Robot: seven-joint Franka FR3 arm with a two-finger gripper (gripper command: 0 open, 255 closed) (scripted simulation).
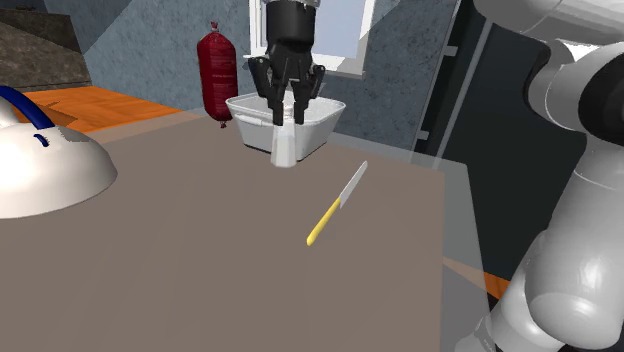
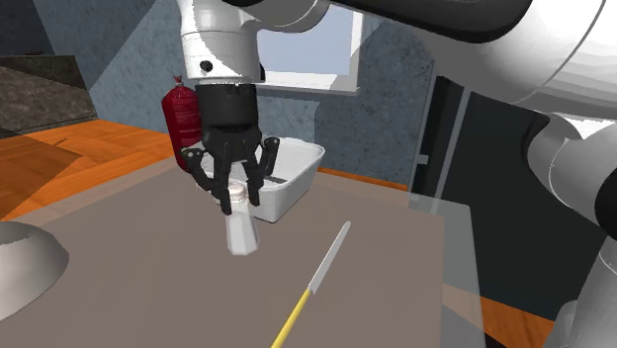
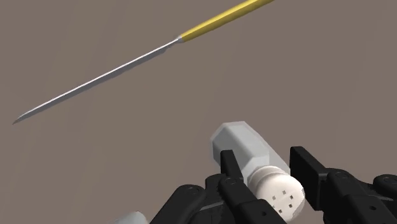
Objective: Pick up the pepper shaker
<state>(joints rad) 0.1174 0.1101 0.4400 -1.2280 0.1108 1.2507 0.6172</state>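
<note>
The pepper shaker (image 1: pixel 283 146) is a white faceted bottle with a holed cap. My gripper (image 1: pixel 287 108) is shut on its cap end from above, over the brown table (image 1: pixel 200 260) in front of a white tub. In the second exterior view the pepper shaker (image 2: pixel 240 230) hangs slightly tilted under the gripper (image 2: pixel 235 194). Whether its base touches the table I cannot tell. In the wrist view the black fingers (image 3: pixel 230 167) clasp the pepper shaker (image 3: pixel 245 147) just below its cap, with the gripper (image 3: pixel 266 168) around it.
A knife with a yellow handle (image 1: pixel 338 203) lies on the table, toward the stand from the shaker. A white tub (image 1: pixel 318 124) stands right behind the gripper, with a dark red wrapped sausage beside it. A large white domed object (image 1: pixel 50 172) sits at the shoulder view's left.
</note>
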